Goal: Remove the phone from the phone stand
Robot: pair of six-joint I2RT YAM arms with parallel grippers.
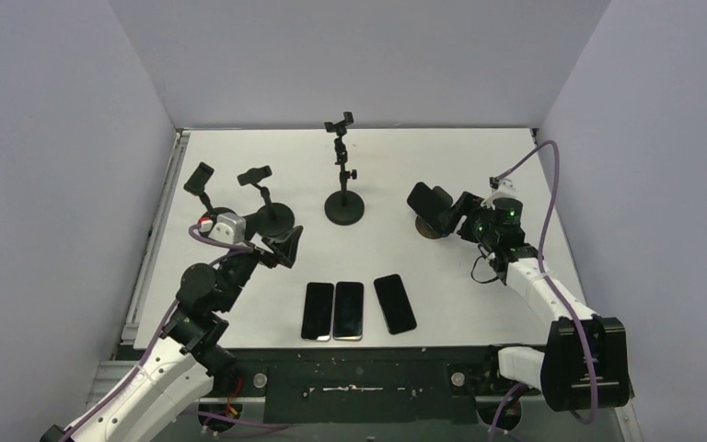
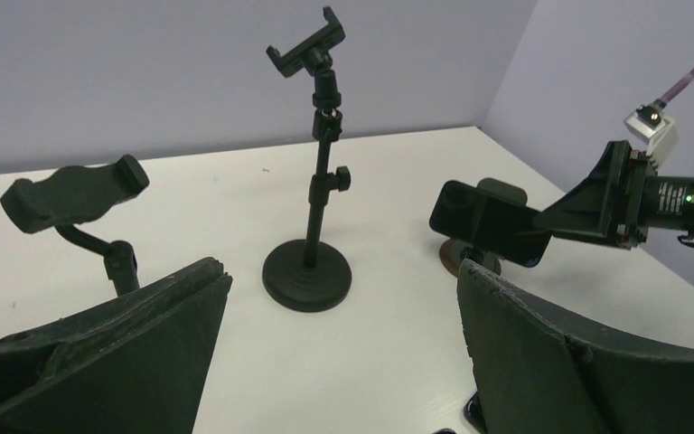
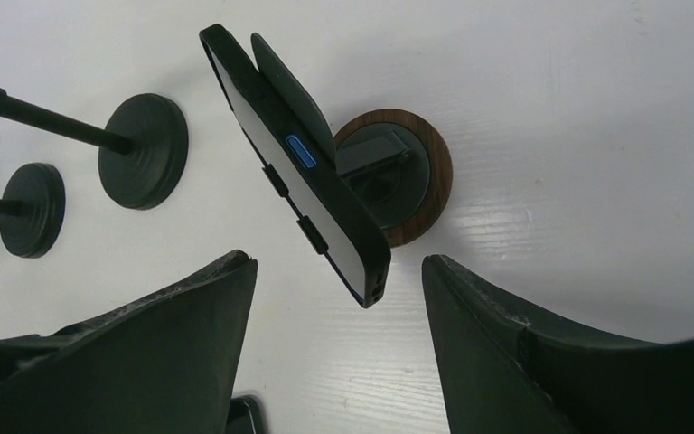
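**Overhead and wrist views, largest item first.** A white table (image 1: 479, 166) is enclosed by pale walls on three sides. The left arm (image 1: 193, 304) and right arm (image 1: 538, 290) are mounted at its near edge and are extended over the surface.

A tall stand (image 2: 325, 136) with an empty clamp is set near the table's centre. Two shorter stands (image 1: 262, 198) (image 1: 204, 189), also empty, are placed at the left.

The left gripper (image 2: 341, 269) is held released, its fingers spread wide with nothing between them, and is directed towards the tall stand.

The right gripper (image 3: 339, 267) is brought up to the phone stand (image 3: 434, 172), which has a round wooden base and is located at the right of the table. Its fingers are parted on either side of the handset's lower end, and a gap is seen on both sides, so nothing is grasped.

The phone (image 3: 298, 172), dark-cased, is seated on the phone stand, tilted, with its back against the mounting pad.

Three phones (image 1: 318, 310) (image 1: 349, 310) (image 1: 395, 303) are laid flat near the front edge, the left two side by side.
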